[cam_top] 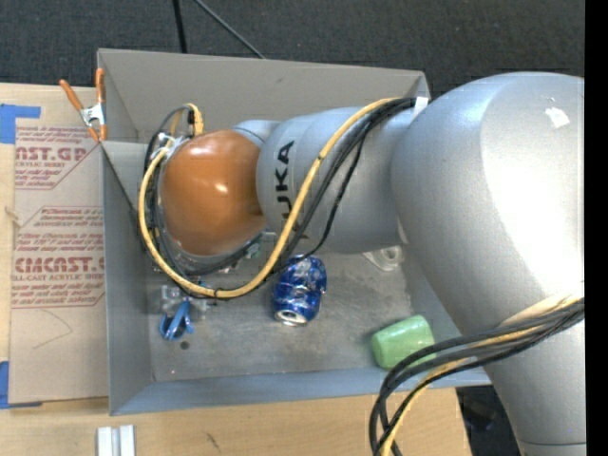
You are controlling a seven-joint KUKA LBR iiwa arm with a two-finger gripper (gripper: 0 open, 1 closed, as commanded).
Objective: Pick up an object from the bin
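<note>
My gripper (174, 298) reaches down into the bin's left front part, mostly hidden under the arm's orange dome. Just below it, on the bin floor, lies a small blue thing (176, 327), touching or nearly touching the gripper; whether it is held I cannot tell. A crushed blue and silver can (299, 290) lies a little to the right, near the middle of the floor. A green rounded block (401, 340) rests at the front right, close to the bin's front wall.
The arm and its looping yellow and black cables cover the back and right of the bin. A pale, clear thing (385, 256) peeks out under the arm at the right. Bare grey floor lies along the front between the blue thing and the green block.
</note>
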